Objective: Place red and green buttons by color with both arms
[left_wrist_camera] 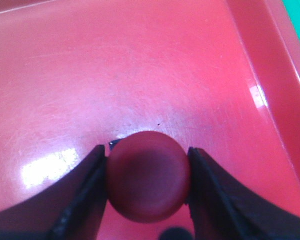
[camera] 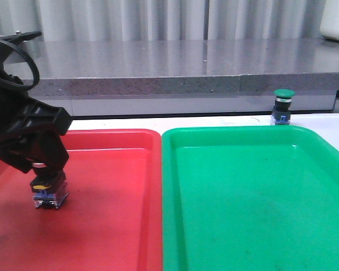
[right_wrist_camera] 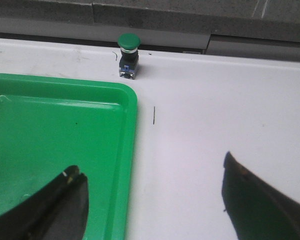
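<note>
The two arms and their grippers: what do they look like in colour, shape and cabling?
The left arm is black and blocky, with a looping black cable above it. The left gripper and right gripper each have two dark, tapering fingers. No markings are visible.

Your front view faces forward, low over both trays; wrist views look down closely, sharing only the green tray (right_wrist_camera: 50, 130).

glossy scuffed plastic red tray (left_wrist_camera: 90, 75); matt red button (left_wrist_camera: 148, 176) cap.
</note>
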You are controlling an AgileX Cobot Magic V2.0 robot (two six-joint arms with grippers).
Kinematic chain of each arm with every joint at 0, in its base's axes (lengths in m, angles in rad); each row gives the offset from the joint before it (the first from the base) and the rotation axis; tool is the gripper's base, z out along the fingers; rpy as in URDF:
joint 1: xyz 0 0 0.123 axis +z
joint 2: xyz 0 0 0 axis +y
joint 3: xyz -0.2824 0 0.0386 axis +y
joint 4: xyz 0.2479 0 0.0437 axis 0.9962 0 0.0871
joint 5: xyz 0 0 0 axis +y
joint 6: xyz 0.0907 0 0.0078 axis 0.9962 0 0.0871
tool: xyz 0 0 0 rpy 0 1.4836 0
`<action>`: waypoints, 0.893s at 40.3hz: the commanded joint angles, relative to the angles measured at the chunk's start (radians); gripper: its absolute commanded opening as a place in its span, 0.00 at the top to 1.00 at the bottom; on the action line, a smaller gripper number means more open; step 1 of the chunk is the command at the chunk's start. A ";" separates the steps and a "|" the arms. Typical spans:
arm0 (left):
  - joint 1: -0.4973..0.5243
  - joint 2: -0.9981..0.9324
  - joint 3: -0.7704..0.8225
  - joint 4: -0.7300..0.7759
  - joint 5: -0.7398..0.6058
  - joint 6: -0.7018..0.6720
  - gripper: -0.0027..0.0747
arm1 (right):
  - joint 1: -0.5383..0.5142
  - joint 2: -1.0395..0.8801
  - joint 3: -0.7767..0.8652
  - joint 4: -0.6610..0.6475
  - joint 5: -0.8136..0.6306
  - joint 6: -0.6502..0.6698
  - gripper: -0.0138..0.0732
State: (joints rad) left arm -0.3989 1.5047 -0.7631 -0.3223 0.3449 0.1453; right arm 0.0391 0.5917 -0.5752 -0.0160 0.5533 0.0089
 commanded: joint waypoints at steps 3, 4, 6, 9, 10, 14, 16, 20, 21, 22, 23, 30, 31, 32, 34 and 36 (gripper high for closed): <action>-0.008 -0.029 -0.021 -0.018 -0.045 0.002 0.44 | -0.007 0.008 -0.036 -0.010 -0.069 -0.009 0.18; -0.008 -0.029 -0.021 -0.018 -0.045 0.002 0.41 | -0.007 0.008 -0.036 -0.010 -0.069 -0.009 0.18; -0.008 -0.029 -0.021 -0.018 -0.045 0.002 0.38 | -0.007 0.008 -0.036 -0.010 -0.069 -0.009 0.18; -0.008 -0.031 -0.033 -0.018 -0.043 0.002 0.38 | -0.007 0.008 -0.036 -0.010 -0.069 -0.009 0.18; -0.008 -0.034 -0.039 -0.018 -0.039 0.002 0.38 | -0.007 0.008 -0.036 -0.010 -0.069 -0.009 0.18; -0.008 -0.077 -0.054 -0.018 -0.016 0.002 0.38 | -0.007 0.008 -0.036 -0.010 -0.069 -0.009 0.18; -0.008 -0.109 -0.054 -0.018 -0.015 0.002 0.38 | -0.007 0.008 -0.036 -0.010 -0.069 -0.009 0.18; -0.008 -0.211 -0.054 -0.005 0.007 0.002 0.38 | -0.007 0.008 -0.036 -0.010 -0.069 -0.009 0.18; -0.008 -0.234 -0.054 -0.003 0.010 0.002 0.38 | -0.007 0.008 -0.036 -0.010 -0.069 -0.009 0.18; -0.008 -0.258 -0.054 0.011 0.016 0.002 0.38 | -0.007 0.008 -0.036 -0.010 -0.069 -0.009 0.18; -0.008 -0.290 -0.054 0.021 0.019 0.002 0.38 | -0.007 0.008 -0.036 -0.010 -0.069 -0.009 0.18; -0.008 -0.487 -0.054 0.082 0.087 0.002 0.38 | -0.007 0.008 -0.036 -0.010 -0.069 -0.009 0.18; -0.008 -0.519 -0.054 0.084 0.095 0.002 0.38 | -0.007 0.008 -0.036 -0.010 -0.069 -0.009 0.18; -0.008 -0.540 -0.054 0.084 0.104 0.002 0.38 | -0.007 0.008 -0.036 -0.010 -0.069 -0.009 0.18; -0.008 -0.590 -0.054 0.098 0.120 0.002 0.38 | -0.007 0.008 -0.036 -0.010 -0.069 -0.009 0.18; -0.008 -0.635 -0.054 0.121 0.141 0.002 0.39 | -0.007 0.008 -0.036 -0.010 -0.069 -0.009 0.18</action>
State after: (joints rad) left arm -0.3989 0.9488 -0.7870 -0.2227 0.5071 0.1453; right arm 0.0391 0.5917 -0.5752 -0.0175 0.5533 0.0089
